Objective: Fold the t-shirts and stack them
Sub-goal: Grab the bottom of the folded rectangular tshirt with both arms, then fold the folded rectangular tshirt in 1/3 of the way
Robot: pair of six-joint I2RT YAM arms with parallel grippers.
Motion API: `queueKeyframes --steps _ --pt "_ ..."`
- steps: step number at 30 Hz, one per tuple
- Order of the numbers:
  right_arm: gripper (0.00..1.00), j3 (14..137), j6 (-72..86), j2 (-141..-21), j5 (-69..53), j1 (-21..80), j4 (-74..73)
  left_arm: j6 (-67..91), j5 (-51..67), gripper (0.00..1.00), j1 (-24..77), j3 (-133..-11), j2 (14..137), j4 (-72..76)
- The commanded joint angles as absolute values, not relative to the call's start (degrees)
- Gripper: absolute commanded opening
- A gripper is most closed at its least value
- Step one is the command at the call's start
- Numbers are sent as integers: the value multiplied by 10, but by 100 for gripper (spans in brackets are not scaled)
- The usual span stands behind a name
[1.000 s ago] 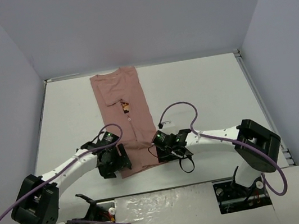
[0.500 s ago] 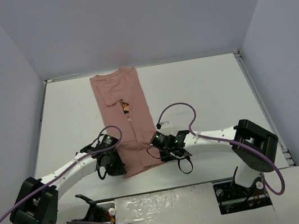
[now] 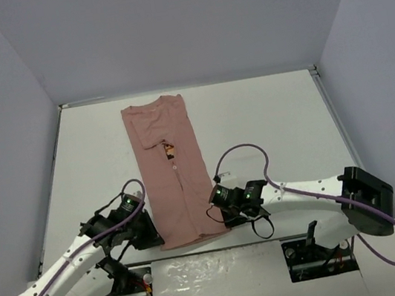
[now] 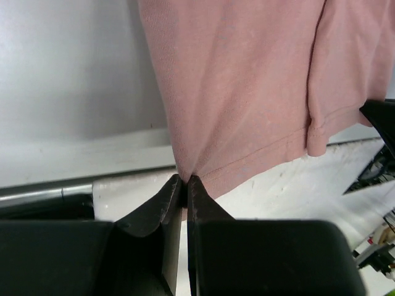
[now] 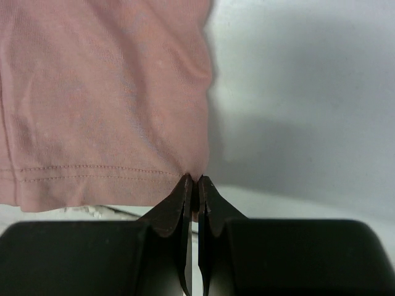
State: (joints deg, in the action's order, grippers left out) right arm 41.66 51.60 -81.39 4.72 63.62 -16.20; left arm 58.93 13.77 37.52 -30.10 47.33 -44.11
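One dusty-pink t-shirt [image 3: 172, 174], folded into a long strip, lies on the white table [image 3: 270, 129], collar end far, hem near. Its small orange-brown print [image 3: 170, 151] shows near the middle. My left gripper [image 3: 153, 235] is shut on the hem's left corner; the left wrist view shows the gripper [image 4: 185, 180] pinching the pink cloth [image 4: 247, 92]. My right gripper [image 3: 219, 216] is shut on the hem's right corner. In the right wrist view the gripper [image 5: 196, 180] bites the t-shirt [image 5: 105, 92] just below the stitched hem line.
Grey walls enclose the table on the left, back and right. The arm base plates [image 3: 320, 256] sit at the near edge, in front of the hem, off to either side. Purple cables [image 3: 240, 152] loop over both arms.
Both grippers have shut on the hem corners and drawn back toward the near edge. The t-shirt has slid a little toward me with them, its collar end leaving the back wall.
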Motion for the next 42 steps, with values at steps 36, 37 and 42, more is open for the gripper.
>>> queueKeyframes --steps 36,37,42 --pt "0 1020 176 -1179 74 411 -356 346 35 0 119 -681 877 -334" --pt "0 1022 175 -1182 74 410 -356 346 35 0 118 -685 881 -333" --pt "0 1042 167 -1195 71 399 -356 350 31 0 116 -695 888 -323"
